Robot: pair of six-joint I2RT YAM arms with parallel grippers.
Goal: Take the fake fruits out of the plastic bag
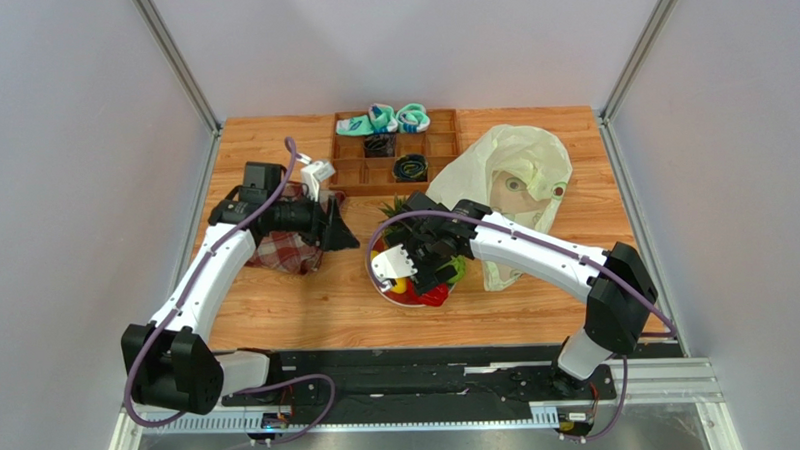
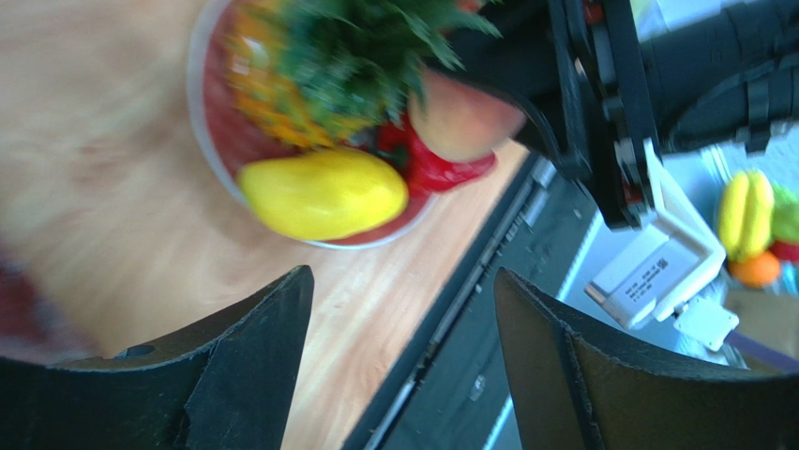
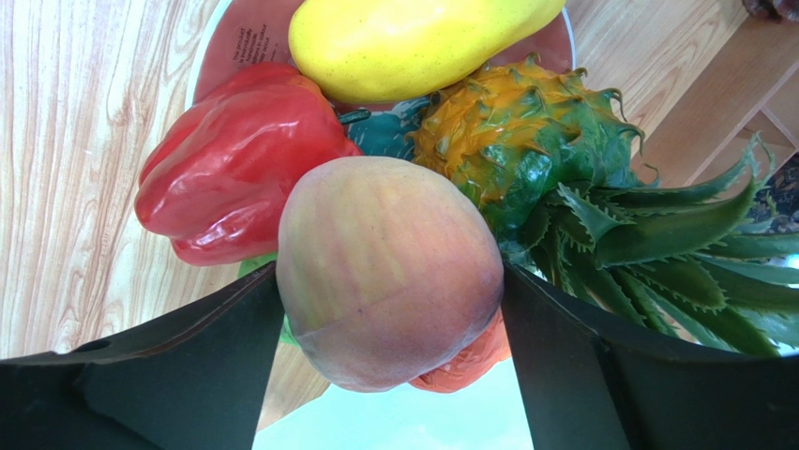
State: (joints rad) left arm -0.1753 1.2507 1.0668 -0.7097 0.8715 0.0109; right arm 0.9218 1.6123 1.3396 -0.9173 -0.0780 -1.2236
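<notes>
Nearest the lens, the two dark fingers of the right gripper [image 3: 391, 274] flank a peach [image 3: 384, 225]. The peach hides parts of the fruit behind it.

Surroundings, largest first:
- The wooden table [image 1: 307, 308] carries everything.
- The plastic bag [image 1: 518, 181] lies crumpled to the far right of the plate [image 2: 328, 246]. It is near the plate but apart from it, and its contents cannot be made out.
- A compartmented wooden tray [image 1: 357, 171] sits beyond the plate, with teal-and-white socks [image 1: 385, 118] in its back row.
- A red plaid cloth [image 1: 280, 254] lies to the left of the plate.
- From above, the right arm and its wrist cover most of the plate.

On the plate:
- A pineapple [image 3: 506, 141] lies with its green crown pointing away from the mango.
- A red bell pepper [image 3: 234, 159] lies beside the pineapple.
- A yellow mango [image 3: 413, 37] lies against the plate's rim.
- A green piece [image 3: 384, 131] shows only in the gap between these three.

Hands:
- The right gripper is over the plate. Its jaws stand wide and are closed on the peach, each finger against one side of it.
- The left gripper [image 2: 403, 281] is to the left of the plate, by the plaid cloth. Its fingers are spread apart with nothing between them.
</notes>
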